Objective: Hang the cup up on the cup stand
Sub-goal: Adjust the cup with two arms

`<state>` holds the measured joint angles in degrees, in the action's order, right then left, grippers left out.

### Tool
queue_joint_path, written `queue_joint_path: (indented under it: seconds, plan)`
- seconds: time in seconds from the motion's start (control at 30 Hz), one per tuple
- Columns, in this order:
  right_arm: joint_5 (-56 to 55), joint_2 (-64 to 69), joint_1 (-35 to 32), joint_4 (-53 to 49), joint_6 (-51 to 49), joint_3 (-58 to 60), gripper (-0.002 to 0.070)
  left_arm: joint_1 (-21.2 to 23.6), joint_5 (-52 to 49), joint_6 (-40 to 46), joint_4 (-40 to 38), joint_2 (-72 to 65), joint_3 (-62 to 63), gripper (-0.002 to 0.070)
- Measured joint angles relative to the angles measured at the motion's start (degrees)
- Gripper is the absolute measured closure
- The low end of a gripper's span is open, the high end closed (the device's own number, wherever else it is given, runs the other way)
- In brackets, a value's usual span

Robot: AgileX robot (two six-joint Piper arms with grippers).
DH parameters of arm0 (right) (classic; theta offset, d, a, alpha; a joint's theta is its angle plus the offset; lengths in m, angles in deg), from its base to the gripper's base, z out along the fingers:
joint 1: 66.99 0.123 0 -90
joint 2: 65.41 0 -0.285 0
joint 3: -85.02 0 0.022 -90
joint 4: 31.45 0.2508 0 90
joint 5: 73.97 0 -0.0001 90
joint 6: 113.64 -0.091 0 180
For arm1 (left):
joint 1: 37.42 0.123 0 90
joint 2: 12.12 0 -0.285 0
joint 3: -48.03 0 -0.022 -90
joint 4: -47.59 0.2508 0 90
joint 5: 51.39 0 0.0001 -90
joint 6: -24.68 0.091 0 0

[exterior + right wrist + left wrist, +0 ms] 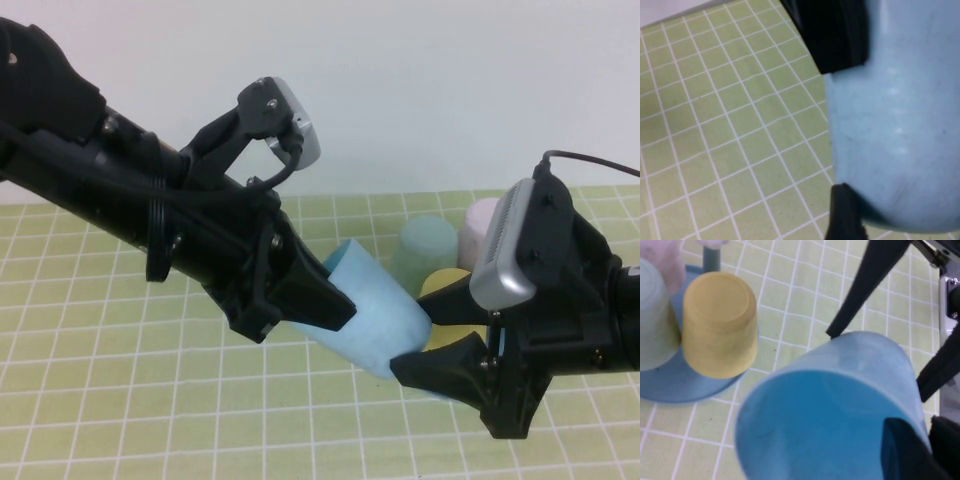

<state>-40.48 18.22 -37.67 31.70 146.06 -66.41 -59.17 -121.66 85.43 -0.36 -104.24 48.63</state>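
Note:
The light sky-blue cup [375,310] hangs tilted in the air between both arms; it also shows in the left wrist view [840,415] and the right wrist view [900,125]. My left gripper [335,297] is shut on its rim, one finger inside [900,450] and one outside. My right gripper [412,332] is open, with a finger on either side of the cup's closed end [865,290], one tip at the cup's wall [845,215]. The cup stand's blue base [680,385] and a teal peg [711,257] lie just beyond; the arms hide most of it in the high view.
A yellow cup [720,325], a teal-green cup [655,315] and a pink cup [482,225] sit upside down on the stand. The table is covered with a green grid-patterned mat [120,380].

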Motion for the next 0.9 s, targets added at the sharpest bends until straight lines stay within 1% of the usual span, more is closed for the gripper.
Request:
queue_joint_path:
  seconds: [0.07,0.1,0.23,0.37,0.43,0.53,0.57,0.63,0.77,0.83,0.9]
  plan:
    - [-0.3,0.0,0.0,0.1,0.1,0.0,0.0217,0.0,-0.2,0.5,-0.4,0.0,0.0,0.0613]
    - [-0.4,0.0,0.0,0.1,0.5,0.0,0.0218,0.0,-0.2,0.5,-0.5,0.0,0.0,0.0628]
    - [-0.6,0.0,0.0,0.2,0.8,0.0,0.022,0.0,-0.4,0.7,-0.6,0.0,0.0,0.0638]
    - [-0.7,-0.3,0.0,0.2,-1.2,0.0,0.0212,0.0,-0.4,0.8,-0.6,0.2,0.0,0.0638]
    - [-1.9,-1.2,0.0,0.4,-2.3,0.0,0.0191,0.0,-0.1,0.8,-0.3,0.8,0.0,0.0649]
    - [-4.0,-4.1,0.0,0.4,-4.9,0.0,0.0079,0.0,0.6,0.8,0.4,1.7,0.0,0.0662]
    - [-4.9,-5.1,0.0,0.2,-6.2,0.0,0.0045,0.0,0.6,0.8,0.5,2.0,0.0,0.0664]
    - [-6.5,-6.8,0.0,-0.3,-9.2,0.0,0.001,0.0,0.6,0.8,0.6,2.5,0.0,0.0664]
    - [-10.1,-9.7,0.0,-0.8,-18.0,0.5,-0.001,0.0,1.1,0.7,-0.2,3.9,0.0,0.0665]
    - [-13.2,-10.8,0.0,0.3,-25.7,1.4,-0.0013,0.0,3.2,0.7,-1.9,4.6,0.0,0.0665]
    - [-18.0,-11.8,0.0,3.9,-33.7,3.2,-0.0015,0.0,5.7,0.7,-3.9,5.4,0.0,0.0666]
